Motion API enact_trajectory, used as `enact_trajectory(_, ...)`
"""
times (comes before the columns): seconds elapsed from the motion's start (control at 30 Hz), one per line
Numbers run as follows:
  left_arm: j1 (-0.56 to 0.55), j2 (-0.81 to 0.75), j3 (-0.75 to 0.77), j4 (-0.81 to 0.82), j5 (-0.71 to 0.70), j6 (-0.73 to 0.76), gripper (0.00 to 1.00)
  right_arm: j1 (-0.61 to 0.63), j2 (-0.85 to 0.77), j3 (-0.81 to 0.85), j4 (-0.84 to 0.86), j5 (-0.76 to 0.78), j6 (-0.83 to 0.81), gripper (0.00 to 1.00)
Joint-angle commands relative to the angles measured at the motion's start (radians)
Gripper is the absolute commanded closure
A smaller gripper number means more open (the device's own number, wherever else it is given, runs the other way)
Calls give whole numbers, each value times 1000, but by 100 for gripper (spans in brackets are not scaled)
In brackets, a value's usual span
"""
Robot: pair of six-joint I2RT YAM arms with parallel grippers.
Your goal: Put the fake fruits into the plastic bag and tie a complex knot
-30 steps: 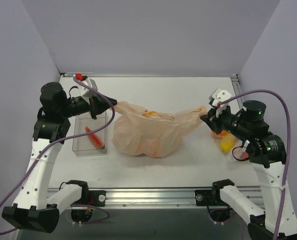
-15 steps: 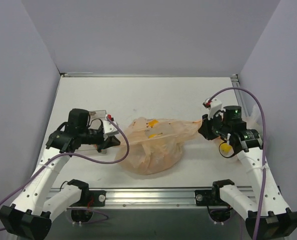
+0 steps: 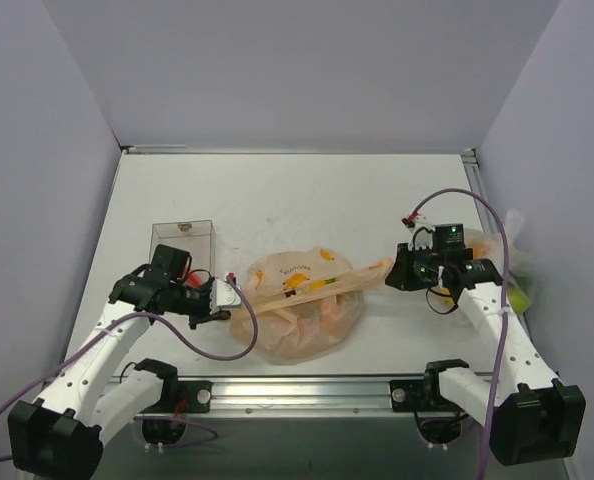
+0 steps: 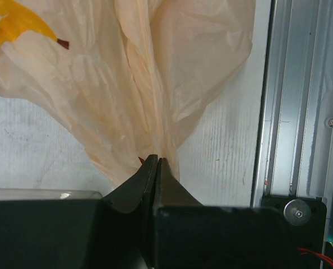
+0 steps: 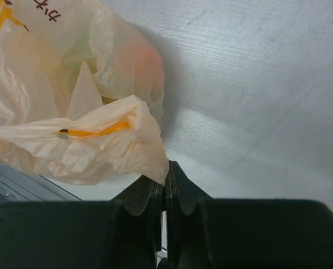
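The peach plastic bag (image 3: 299, 318) lies near the table's front edge, and fake fruits (image 3: 322, 310) show dimly through its film. One handle strip runs to my left gripper (image 3: 227, 298), which is shut on it at the bag's left. The left wrist view shows the bunched film (image 4: 155, 84) pinched at the gripper's (image 4: 157, 161) tips. My right gripper (image 3: 395, 270) is shut on the other handle at the bag's right. In the right wrist view the crumpled handle (image 5: 88, 148) enters the gripper's (image 5: 167, 167) closed tips, with a pinkish fruit (image 5: 141, 60) behind the film. A knot is out of view.
A clear rectangular tray (image 3: 183, 242) stands behind my left arm. A clear whitish bag (image 3: 512, 255) with orange and green items sits by the right wall. The aluminium rail (image 3: 307, 388) runs along the near edge, close to the bag.
Both arms have dropped and pulled toward the near edge, dragging the bag forward. The left gripper went from beside the tray to the bag's front left. Both grips held.
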Motion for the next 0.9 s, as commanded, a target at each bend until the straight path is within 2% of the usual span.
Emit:
enact_trajectory(0.0,72,56,4,-148,-43,153,100,-86,-50,13,32,-9,13,100)
enact_trajectory(0.07,111,79,64,-183,17,143,100,-98,-124,39,14,-73,-42,100)
enact_trajectory(0.1,113,91,158,-183,66,100,98,-95,-148,50,-2,-138,-68,100)
enact_trajectory(0.13,115,93,211,-183,88,1,91,-89,-170,60,-6,-163,-91,100)
enact_trajectory(0.2,115,84,323,-182,152,-99,68,-77,-211,96,-23,-221,-104,100)
enact_trajectory(0.23,115,79,425,-180,162,-180,56,-55,-222,103,-25,-237,-107,100)
enact_trajectory(0.27,113,73,484,-167,166,-223,34,-45,-239,110,-25,-234,-103,100)
enact_trajectory(0.37,109,88,700,-162,151,-293,17,0,-276,101,-28,-231,-102,100)
enact_trajectory(0.4,98,116,746,-157,140,-299,8,12,-285,85,-26,-228,-107,100)
enact_trajectory(0.47,75,192,865,-138,97,-386,3,37,-305,78,-22,-217,-96,100)
enact_trajectory(0.57,-77,285,920,-131,-28,-518,3,40,-317,70,-22,-229,-109,100)
enact_trajectory(0.63,-205,342,892,-89,-113,-591,3,46,-319,67,-25,-225,-138,100)
enact_trajectory(0.77,-330,401,759,120,-202,-672,3,51,-325,70,-42,-225,-167,100)
enact_trajectory(0.87,-387,467,711,172,-217,-667,3,54,-324,65,-42,-216,-178,100)
